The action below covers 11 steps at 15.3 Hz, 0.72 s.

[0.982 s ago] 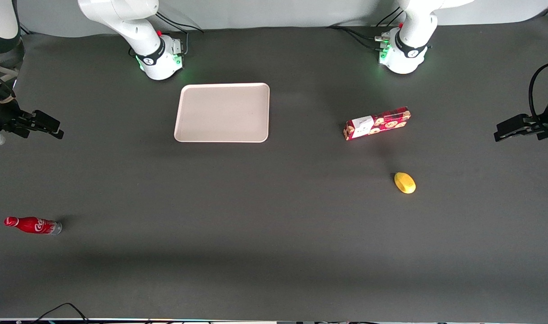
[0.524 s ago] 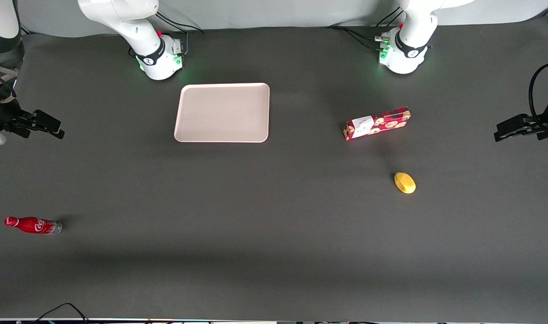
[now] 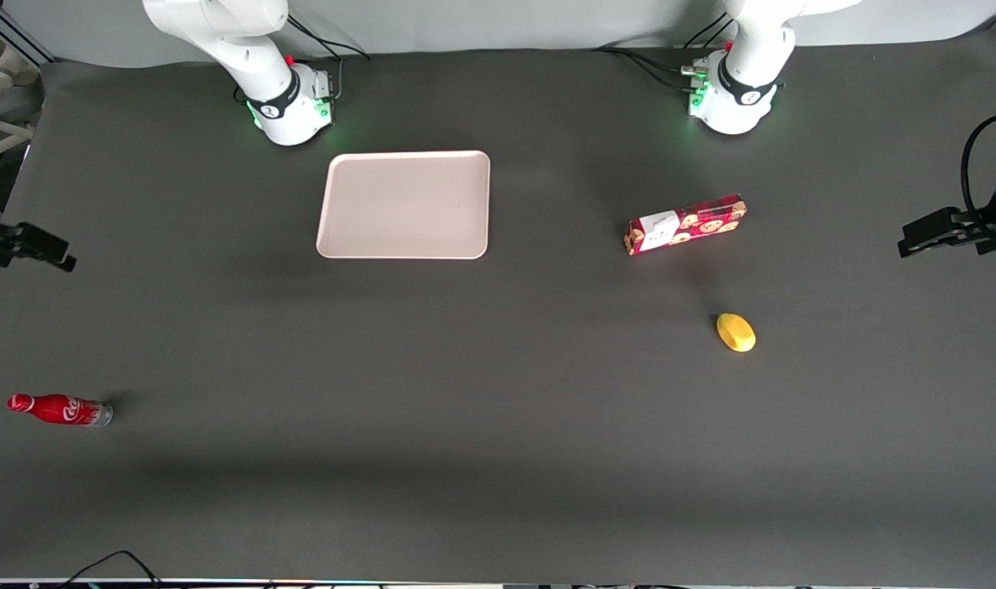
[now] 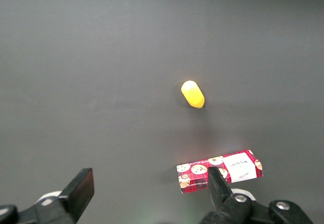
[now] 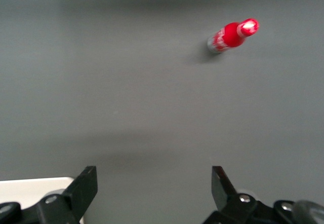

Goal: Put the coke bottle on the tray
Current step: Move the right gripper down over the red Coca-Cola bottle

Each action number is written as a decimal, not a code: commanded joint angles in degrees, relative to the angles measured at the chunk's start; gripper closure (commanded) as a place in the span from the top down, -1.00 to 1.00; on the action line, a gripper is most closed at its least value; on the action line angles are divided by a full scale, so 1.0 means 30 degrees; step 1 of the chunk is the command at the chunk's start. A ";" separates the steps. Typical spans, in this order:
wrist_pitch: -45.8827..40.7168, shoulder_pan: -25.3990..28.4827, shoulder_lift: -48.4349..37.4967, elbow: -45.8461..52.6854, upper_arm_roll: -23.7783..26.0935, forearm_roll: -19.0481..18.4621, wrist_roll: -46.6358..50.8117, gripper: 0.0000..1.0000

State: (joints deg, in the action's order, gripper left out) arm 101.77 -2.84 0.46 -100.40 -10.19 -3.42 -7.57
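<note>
Nearest the front camera, toward the working arm's end of the table, the coke bottle [image 3: 59,409] stands on the dark table [image 3: 498,458] with nothing touching it. From the right wrist camera the bottle [image 5: 233,35] is seen from above, cap toward the lens, well apart from the fingertips.

Farther from the camera than the bottle, at the very edge of the front view, is the gripper [image 3: 35,248]. Its fingers are spread wide with nothing between them, as the wrist view shows [image 5: 154,188]. Over the last second it has slid outward toward the table's end and a little nearer the camera, so less of it shows now. I judge that this is the start of the reach toward the bottle; the grasp has not begun, and the gripper has to travel down and nearer the camera to straddle it.

Toward the parked arm's end lie a yellow fruit [image 3: 736,332] and, farther back, a red snack box [image 3: 685,224], neither in the way.

Farthest back, in front of the working arm's base, the tray [image 3: 405,204] lies bare, well apart from the bottle.
</note>
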 commanded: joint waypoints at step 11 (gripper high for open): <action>0.3219 -0.4207 1.0978 0.8300 0.1346 -0.0561 -0.4889 1.00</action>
State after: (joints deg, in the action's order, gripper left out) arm 110.22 -12.88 29.72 -79.85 -7.98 -4.61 -20.79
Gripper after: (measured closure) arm 0.000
